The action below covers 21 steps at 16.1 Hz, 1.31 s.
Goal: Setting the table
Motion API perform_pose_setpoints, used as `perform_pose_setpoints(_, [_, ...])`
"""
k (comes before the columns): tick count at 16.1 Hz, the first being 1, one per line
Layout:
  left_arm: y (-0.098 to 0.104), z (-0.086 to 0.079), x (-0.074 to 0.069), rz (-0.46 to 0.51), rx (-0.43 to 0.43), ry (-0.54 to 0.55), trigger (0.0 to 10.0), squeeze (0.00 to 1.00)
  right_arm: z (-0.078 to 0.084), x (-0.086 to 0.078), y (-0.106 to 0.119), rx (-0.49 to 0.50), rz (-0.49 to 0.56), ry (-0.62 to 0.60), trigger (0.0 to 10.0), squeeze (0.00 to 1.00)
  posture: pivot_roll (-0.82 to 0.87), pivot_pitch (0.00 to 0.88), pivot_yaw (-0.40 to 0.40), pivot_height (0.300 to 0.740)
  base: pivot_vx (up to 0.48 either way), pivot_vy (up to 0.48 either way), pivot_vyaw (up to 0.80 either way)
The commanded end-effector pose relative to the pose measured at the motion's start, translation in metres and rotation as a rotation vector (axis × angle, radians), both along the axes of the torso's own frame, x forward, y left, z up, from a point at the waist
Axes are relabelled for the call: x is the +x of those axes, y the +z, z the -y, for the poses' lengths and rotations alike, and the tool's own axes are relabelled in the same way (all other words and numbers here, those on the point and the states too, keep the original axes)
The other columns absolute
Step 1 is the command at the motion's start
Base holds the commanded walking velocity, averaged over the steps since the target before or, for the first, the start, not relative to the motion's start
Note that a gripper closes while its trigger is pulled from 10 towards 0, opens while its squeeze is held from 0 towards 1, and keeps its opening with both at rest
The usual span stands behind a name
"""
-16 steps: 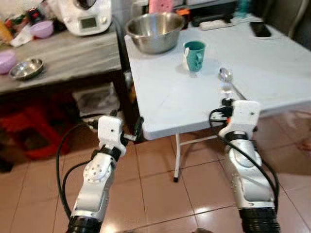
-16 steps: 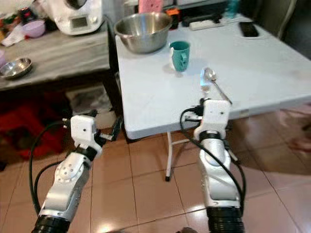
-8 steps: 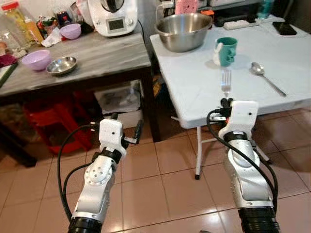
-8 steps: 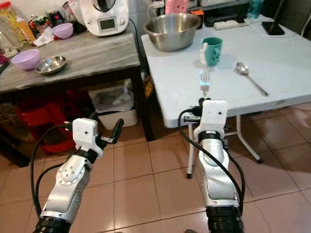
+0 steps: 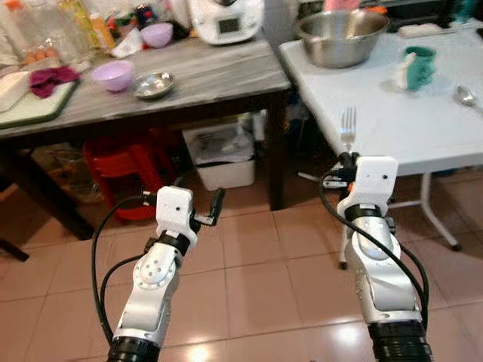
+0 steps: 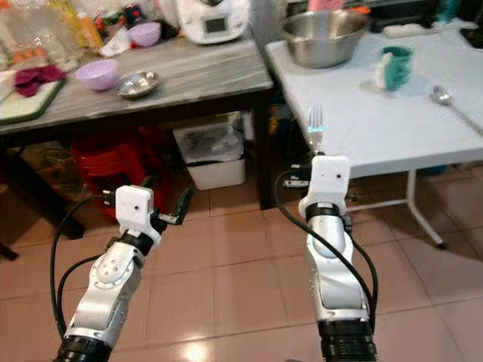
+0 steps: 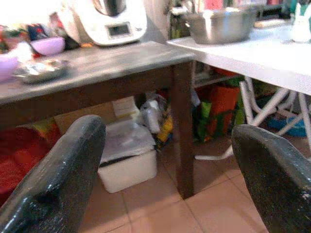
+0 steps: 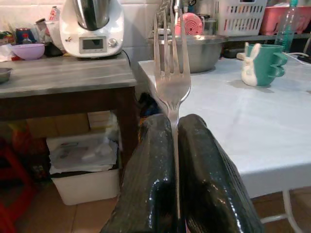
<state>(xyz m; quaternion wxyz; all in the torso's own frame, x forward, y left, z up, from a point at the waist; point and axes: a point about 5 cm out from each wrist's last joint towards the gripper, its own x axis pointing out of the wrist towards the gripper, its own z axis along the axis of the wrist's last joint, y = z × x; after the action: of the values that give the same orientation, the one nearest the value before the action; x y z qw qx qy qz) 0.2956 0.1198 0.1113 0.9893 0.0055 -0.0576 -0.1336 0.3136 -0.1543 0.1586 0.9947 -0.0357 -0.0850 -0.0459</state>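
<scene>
Right gripper (image 8: 172,141): fingers pinched on the fork (image 8: 171,73) handle, tines standing straight up beyond the tips; held near the white table (image 5: 392,128) edge
Left gripper (image 7: 165,160): fingers spread wide, holding nothing, above the tiled floor (image 5: 249,294)
White table: green mug (image 5: 416,66); steel bowl (image 5: 341,36); spoon (image 5: 468,96)

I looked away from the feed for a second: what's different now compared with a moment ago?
Mainly the camera: the view has swung toward the robot's left, so the white table with its spoon now sits at the right edge and more of the wooden table shows. The things on them haven't moved. The right pincer stays shut on the fork, tines up; the left pincer stays open, holding nothing.
</scene>
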Motion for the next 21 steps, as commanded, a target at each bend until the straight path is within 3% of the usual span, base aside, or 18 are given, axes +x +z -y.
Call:
perform_pose_setpoints(1, [-0.0023, -0.0106, -0.0005, -0.007, 0.019, 0.035, 10.0, 0.00, -0.0118, 0.0002, 0.0034, 0.016, 0.016, 0.039, 10.0, 0.00, -0.10, 0.068, 0.108, 0.740, 0.000, 0.405, 0.00])
perform_pose_setpoints(4, [-0.0026, -0.0102, -0.0006, -0.007, 0.017, 0.034, 10.0, 0.00, -0.0123, 0.0004, 0.0031, 0.016, 0.015, 0.041, 10.0, 0.00, -0.10, 0.071, 0.107, 0.740, 0.000, 0.400, 0.00])
perform_pose_setpoints(10, [-0.0011, -0.0059, -0.0028, -0.001, -0.020, -0.022, 10.0, 0.00, -0.0121, -0.0008, 0.0017, 0.008, 0.014, 0.043, 10.0, 0.00, -0.11, 0.077, 0.109, 0.740, 0.000, 0.000, 0.00])
perform_pose_setpoints(21, [-0.0004, -0.0025, -0.0046, 0.000, -0.052, -0.067, 10.0, 0.00, -0.0133, 0.0009, 0.0008, 0.008, 0.011, 0.056, 10.0, 0.00, -0.11, 0.074, 0.101, 0.740, 0.340, 0.000, 0.32])
